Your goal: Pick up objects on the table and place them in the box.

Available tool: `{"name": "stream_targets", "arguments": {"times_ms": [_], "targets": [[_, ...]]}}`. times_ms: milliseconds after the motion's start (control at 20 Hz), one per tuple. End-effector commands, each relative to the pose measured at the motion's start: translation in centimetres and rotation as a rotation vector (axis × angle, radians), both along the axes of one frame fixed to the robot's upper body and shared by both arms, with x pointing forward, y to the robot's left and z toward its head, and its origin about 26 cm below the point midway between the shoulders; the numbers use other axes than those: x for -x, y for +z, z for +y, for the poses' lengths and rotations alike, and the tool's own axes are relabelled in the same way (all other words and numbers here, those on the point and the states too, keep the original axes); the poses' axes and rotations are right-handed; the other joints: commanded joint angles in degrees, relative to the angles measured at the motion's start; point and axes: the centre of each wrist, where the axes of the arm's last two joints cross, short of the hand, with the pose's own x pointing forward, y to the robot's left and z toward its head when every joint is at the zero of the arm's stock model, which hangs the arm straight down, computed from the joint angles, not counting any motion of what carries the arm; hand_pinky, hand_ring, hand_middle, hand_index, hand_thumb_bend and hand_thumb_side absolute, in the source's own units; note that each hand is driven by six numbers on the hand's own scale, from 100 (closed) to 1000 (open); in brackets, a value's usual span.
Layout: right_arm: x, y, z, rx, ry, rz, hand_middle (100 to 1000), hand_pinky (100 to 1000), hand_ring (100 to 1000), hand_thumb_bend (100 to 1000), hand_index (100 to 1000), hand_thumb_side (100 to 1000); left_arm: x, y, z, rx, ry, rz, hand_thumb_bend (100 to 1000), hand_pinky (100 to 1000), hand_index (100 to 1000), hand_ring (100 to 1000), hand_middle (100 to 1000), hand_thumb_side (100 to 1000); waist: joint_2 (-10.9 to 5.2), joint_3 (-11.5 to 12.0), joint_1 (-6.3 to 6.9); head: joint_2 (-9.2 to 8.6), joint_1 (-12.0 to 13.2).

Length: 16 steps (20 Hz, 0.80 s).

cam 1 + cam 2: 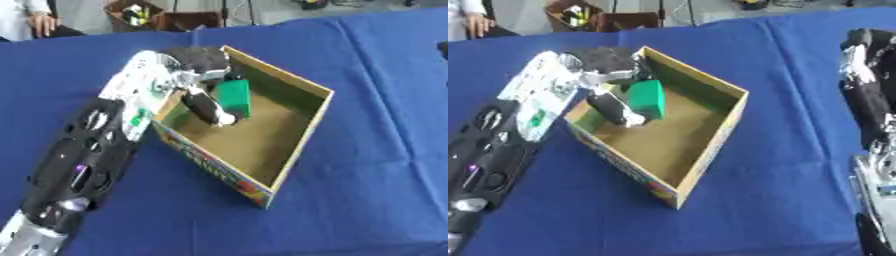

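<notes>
An open cardboard box (302, 132) with a printed front wall stands on the blue tablecloth (367, 165). My left arm reaches over the box's left wall, and my left hand (203, 62) hangs inside near the far corner. A green block (234, 97) is held tilted above the box's floor. A dark finger with a pale tip (212, 109) lies against its left side, so the hand looks closed on the block. My right hand (861, 45) shows at the right edge, beside the box and apart from it, with its fingers hidden.
A brown container (140, 15) with small items sits beyond the table's far edge. A person (35, 20) stands at the far left corner. Blue cloth stretches to the right of the box and in front of it.
</notes>
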Motion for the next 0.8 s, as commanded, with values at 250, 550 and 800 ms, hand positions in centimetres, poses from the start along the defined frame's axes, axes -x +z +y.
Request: {"name": "stream_targets", "arguments": {"times_ms": [250, 550, 800], "targets": [[0.2, 0.9, 0.0, 0.014, 0.006, -0.029, 516, 782, 686, 100, 644, 489, -0.3, -0.3, -0.6, -0.039, -0.009, -0.005, 100, 269, 780, 564, 591, 619, -0.71, -0.15, -0.42, -0.88, 0.29], [0.1, 1.0, 0.1, 0.014, 0.012, -0.028, 516, 781, 686, 100, 644, 488, -0.4, 0.1, -0.3, -0.088, 0.037, -0.027, 309, 722, 1000, 900, 937, 1000, -0.83, -0.03, -0.41, -1.00, 0.32], [0.1, 0.9, 0.1, 0.013, 0.016, -0.027, 516, 781, 686, 100, 644, 488, -0.4, 0.9, 0.2, -0.099, 0.153, -0.103, 638, 788, 1000, 939, 958, 1000, -0.92, 0.01, -0.49, -1.07, 0.48]]}}
